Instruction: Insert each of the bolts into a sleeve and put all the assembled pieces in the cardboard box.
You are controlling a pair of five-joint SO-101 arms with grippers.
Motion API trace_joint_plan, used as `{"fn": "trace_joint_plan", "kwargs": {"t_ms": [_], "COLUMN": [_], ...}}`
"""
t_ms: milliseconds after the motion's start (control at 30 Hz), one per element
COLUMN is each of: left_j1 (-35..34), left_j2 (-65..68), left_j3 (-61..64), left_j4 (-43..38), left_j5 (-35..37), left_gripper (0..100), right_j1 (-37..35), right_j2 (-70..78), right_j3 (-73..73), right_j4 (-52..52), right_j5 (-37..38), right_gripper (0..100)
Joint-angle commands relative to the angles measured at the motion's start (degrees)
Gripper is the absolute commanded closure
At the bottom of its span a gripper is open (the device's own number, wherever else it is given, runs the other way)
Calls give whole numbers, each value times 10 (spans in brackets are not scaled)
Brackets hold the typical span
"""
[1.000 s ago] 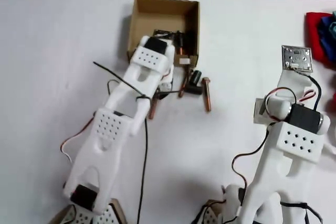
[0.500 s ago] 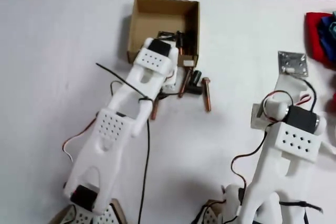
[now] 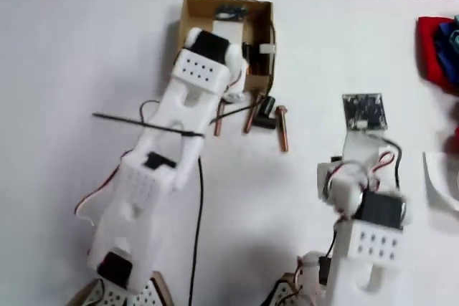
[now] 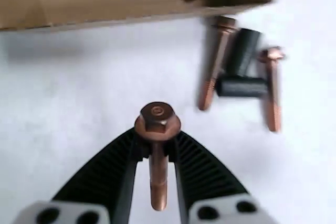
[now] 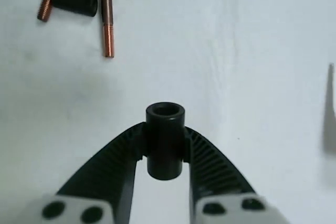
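**Both pincers loaded: bolt on your left, sleeve on your right**

The white surface (image 3: 64,69) carries some of your parts. Your left arm (image 3: 161,155) stretches out to the box (image 3: 188,12) at the far side. Your right arm (image 3: 366,238) stands well apart from it.

Your left pincer (image 4: 157,136) is closed narrowly on a bolt (image 4: 157,177). It grips the shank just under the head, above the surface and near the box wall.

Your right pincer (image 5: 165,128) is clamped on a black sleeve (image 5: 165,148) above the surface. The sleeve's open bore points away from the wrist.

Just beside the box corner, between the arms, lie two loose bolts, one (image 3: 282,128) and another (image 3: 249,115). Two loose sleeves (image 4: 239,86) lie between them, touching each other.
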Motion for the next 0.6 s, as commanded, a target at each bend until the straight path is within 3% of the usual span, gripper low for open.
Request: {"fn": "trace_joint_plan", "kwargs": {"t_ms": [0, 233, 567], "left_j1": [30, 17, 16], "left_j2": [-198, -425, -659], "left_j3": [127, 332, 647], "left_j4": [5, -149, -455], "left_j5": [1, 2, 2], "left_gripper": [974, 974, 974], "right_j1": [-8, -31, -223], "right_j2": [-115, -256, -369], "right_j3": [48, 191, 318], "right_j4": [-42, -156, -366], "right_j5": [3, 3, -2], "right_gripper": [972, 971, 975]}}
